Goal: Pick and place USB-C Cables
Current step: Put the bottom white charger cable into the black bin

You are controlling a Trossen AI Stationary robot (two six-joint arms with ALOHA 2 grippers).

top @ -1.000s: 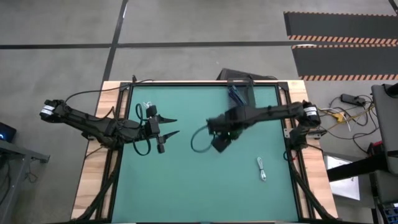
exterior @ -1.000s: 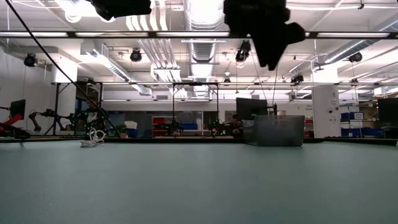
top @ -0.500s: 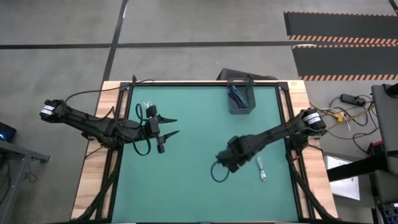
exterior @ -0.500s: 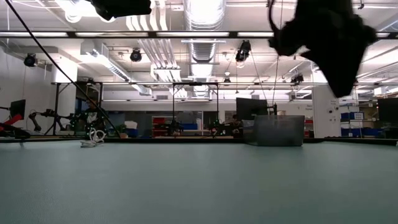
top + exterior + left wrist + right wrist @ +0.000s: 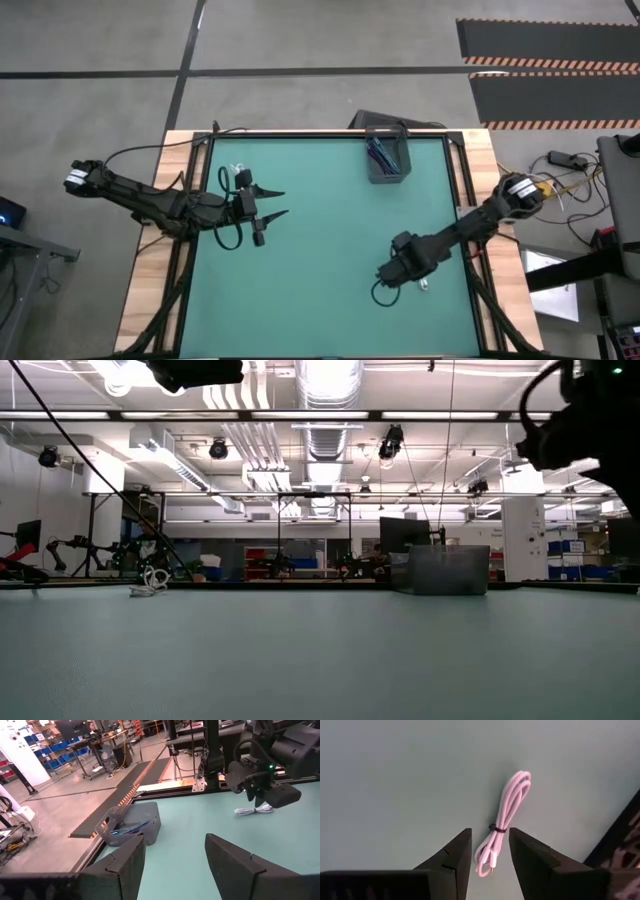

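Observation:
A white USB-C cable (image 5: 503,827), bundled with a dark tie at its middle, lies flat on the green mat near the table's right edge. My right gripper (image 5: 490,847) hovers above it, open, pointing down, with one finger on each side of the cable's plug end and apart from it. In the high view the right gripper (image 5: 405,270) covers most of the cable (image 5: 424,286). My left gripper (image 5: 284,203) waits open over the table's left half. A second white cable (image 5: 238,174) lies near the far-left corner. Teal-blue and dark cables lie in a grey bin (image 5: 388,156).
The grey bin (image 5: 131,823) stands at the table's far edge, right of centre; it also shows in the low view (image 5: 447,570). The table's dark frame rail (image 5: 625,845) runs close beside the white cable. Bare green mat (image 5: 320,290) lies between the arms.
My right gripper has swung from the table's middle, near the bin, toward the near-right part of the table and now stands over the white cable. The left arm has kept still. No cable has moved.

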